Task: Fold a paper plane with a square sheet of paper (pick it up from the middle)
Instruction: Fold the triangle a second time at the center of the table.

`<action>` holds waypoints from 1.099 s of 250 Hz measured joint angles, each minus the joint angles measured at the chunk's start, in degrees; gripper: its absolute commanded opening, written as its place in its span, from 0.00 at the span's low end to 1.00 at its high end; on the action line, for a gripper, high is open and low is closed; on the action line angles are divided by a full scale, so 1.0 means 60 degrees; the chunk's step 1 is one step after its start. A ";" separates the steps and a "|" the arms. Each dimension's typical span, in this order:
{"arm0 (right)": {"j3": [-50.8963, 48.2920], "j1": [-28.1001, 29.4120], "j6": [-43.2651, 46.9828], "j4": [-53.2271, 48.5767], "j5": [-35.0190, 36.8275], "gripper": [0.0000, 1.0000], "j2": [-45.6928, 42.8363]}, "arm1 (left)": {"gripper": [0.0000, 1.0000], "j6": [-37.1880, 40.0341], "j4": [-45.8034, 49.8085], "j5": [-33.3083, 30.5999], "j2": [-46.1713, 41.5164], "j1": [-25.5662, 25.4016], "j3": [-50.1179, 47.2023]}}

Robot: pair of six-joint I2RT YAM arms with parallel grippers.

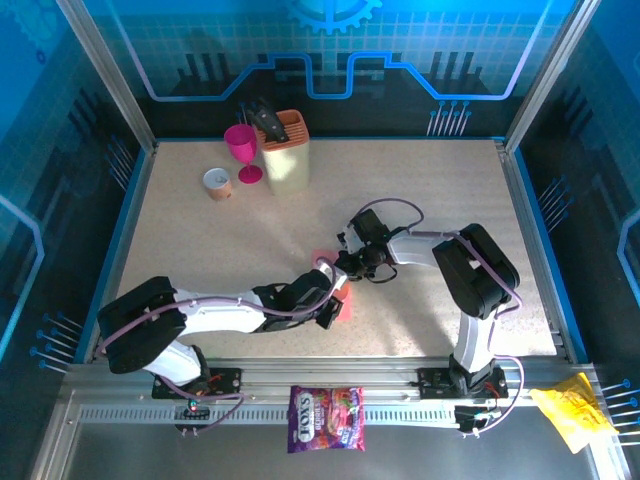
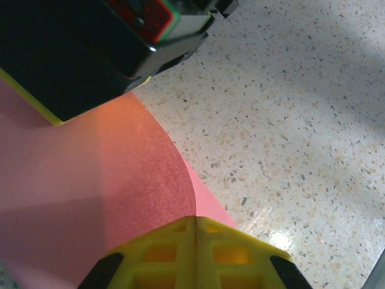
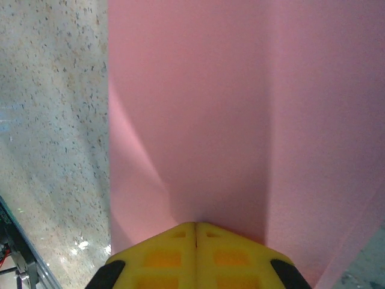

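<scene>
Item 1, sheet of paper [image 1: 342, 310]: pink-red, matte, lying just nearer to you than the middle of the table [image 1: 440, 200], between your two arms. Part of it rests flat on the speckled surface and part bows up in a soft curve, as the left wrist view shows. Item 2, your left gripper [image 2: 195, 224]: yellow fingers pressed together, with the sheet pinched between them. Item 3, your right gripper [image 3: 195, 227]: likewise closed and clamped on the same sheet, which stretches away from its fingers with soft lengthwise creases. Its black body sits just beside the left gripper, over the paper. Item 4, far left corner of the table: a magenta goblet [image 1: 241, 150], a beige knife block [image 1: 286, 152] touching or just beside it, and a small cup [image 1: 217, 182] nearby. Item 5, metal rail at the arm bases, off the table: a purple candy bag [image 1: 326, 418] at centre and a crinkled yellow wrapper [image 1: 572, 412] at far right.
</scene>
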State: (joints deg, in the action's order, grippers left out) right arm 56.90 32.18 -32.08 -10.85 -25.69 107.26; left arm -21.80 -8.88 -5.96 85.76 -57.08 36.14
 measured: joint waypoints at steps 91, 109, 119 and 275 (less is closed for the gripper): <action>-0.0007 0.0000 0.0000 0.0328 -0.0073 0.00 0.0124 | 0.00 0.0637 0.0178 0.0204 0.0000 0.0925 0.0004; -0.0011 0.0000 -0.0004 0.0379 -0.0080 0.00 0.0127 | 0.00 0.0718 0.0197 0.0222 0.0000 0.1038 0.0004; -0.0029 0.0000 -0.0004 0.0419 -0.0084 0.00 0.0135 | 0.00 0.0754 0.0211 0.0222 0.0000 0.1089 0.0004; -0.0047 -0.0080 -0.0004 0.0714 -0.0404 0.00 0.0251 | 0.00 0.0980 0.0211 0.0193 0.0273 0.1392 0.0004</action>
State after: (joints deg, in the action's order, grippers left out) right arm 56.62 31.70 -32.10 -6.57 -28.12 108.77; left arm -15.92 -7.62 -4.80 87.39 -48.73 36.16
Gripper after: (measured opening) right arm 0.049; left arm 0.065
